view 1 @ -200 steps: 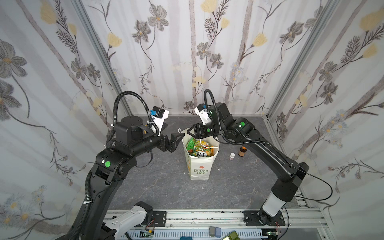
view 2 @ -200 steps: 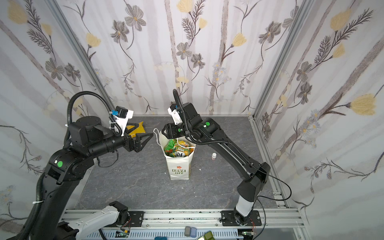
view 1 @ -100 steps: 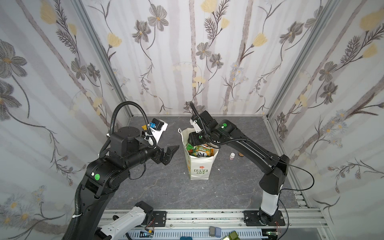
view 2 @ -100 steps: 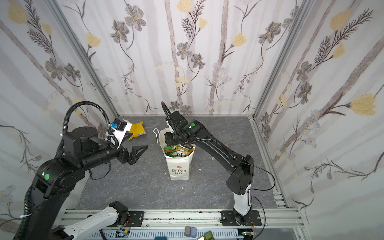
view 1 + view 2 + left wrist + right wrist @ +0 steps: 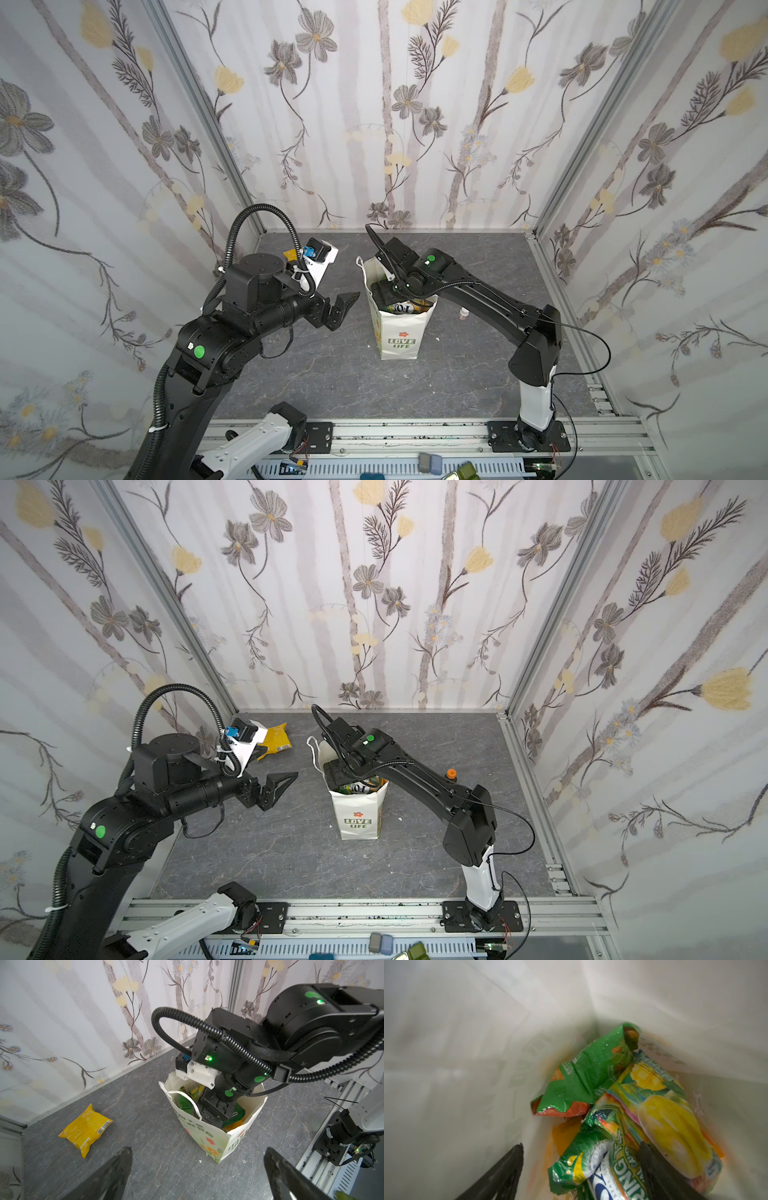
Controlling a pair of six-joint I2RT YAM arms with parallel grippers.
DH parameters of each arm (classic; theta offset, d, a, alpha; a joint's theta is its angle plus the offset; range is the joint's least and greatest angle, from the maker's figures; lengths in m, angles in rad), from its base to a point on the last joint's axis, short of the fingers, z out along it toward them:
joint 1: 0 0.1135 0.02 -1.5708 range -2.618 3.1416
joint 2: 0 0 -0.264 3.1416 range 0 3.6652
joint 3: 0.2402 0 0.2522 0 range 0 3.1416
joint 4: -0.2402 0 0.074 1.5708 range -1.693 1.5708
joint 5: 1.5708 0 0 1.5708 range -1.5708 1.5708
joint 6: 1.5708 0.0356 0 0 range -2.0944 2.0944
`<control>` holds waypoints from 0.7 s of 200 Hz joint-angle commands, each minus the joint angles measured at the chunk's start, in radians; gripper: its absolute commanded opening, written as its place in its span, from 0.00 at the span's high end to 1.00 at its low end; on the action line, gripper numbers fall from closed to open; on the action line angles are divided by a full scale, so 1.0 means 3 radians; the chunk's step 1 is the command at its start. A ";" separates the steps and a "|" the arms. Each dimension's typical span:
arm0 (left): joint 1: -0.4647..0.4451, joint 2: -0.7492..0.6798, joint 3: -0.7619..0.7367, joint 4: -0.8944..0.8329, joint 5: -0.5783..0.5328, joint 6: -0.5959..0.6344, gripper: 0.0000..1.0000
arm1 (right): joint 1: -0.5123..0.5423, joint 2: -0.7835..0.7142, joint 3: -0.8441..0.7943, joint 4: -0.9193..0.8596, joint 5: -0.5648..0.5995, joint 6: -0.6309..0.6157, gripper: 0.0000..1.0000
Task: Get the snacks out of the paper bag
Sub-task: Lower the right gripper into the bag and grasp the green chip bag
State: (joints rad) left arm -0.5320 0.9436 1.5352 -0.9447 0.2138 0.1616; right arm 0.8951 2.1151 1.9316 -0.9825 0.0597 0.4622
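Most snacks (image 5: 591,1076) lie deep in the paper bag (image 5: 401,336); one yellow packet (image 5: 85,1128) lies far left. The right gripper (image 5: 581,1145) gapes among them, and the left gripper (image 5: 343,309) is open nearby. The foil is probably light and slippery, so pinch a crimped edge.

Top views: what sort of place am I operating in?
Most likely a robot test cell dressed as a room, not a home: floral wallpaper panels set in aluminium posts, a grey slab floor, and the left arm and right arm bolted to one rail.
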 commanded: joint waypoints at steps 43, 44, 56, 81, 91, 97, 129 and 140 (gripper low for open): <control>-0.0001 0.0001 0.0011 0.0097 0.0009 0.0047 0.00 | -0.0013 0.0116 -0.0404 0.0398 0.0043 0.0011 0.24; -0.0001 0.0000 0.0011 0.0097 0.0009 0.0046 0.00 | -0.0013 0.0120 -0.0405 0.0402 0.0042 0.0013 0.25; -0.0001 -0.0009 0.0011 0.0099 -0.0006 0.0044 0.00 | -0.0016 0.0114 -0.0451 0.0454 0.0009 0.0020 0.35; -0.0001 -0.0014 0.0006 0.0096 -0.0023 0.0039 0.00 | -0.0014 0.0045 -0.0493 0.0531 0.0005 0.0034 0.54; -0.0001 -0.0007 0.0006 0.0106 -0.0017 0.0034 0.00 | -0.0014 0.0005 -0.0492 0.0548 0.0023 0.0039 0.65; -0.0001 -0.0010 0.0001 0.0114 -0.0012 0.0035 0.00 | -0.0013 -0.0011 -0.0492 0.0558 0.0031 0.0039 0.70; -0.0001 0.0007 -0.0028 0.0117 -0.0018 0.0044 0.00 | -0.0018 -0.0107 -0.0502 0.0634 0.0036 0.0039 0.94; -0.0001 0.0012 -0.0034 0.0113 -0.0032 0.0055 0.00 | -0.0022 -0.0121 -0.0500 0.0650 0.0003 0.0039 0.98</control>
State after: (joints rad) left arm -0.5320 0.9432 1.5303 -0.9302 0.2123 0.1616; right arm 0.8890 2.0941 1.7851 -0.8291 0.0738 0.4637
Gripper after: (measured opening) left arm 0.997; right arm 0.054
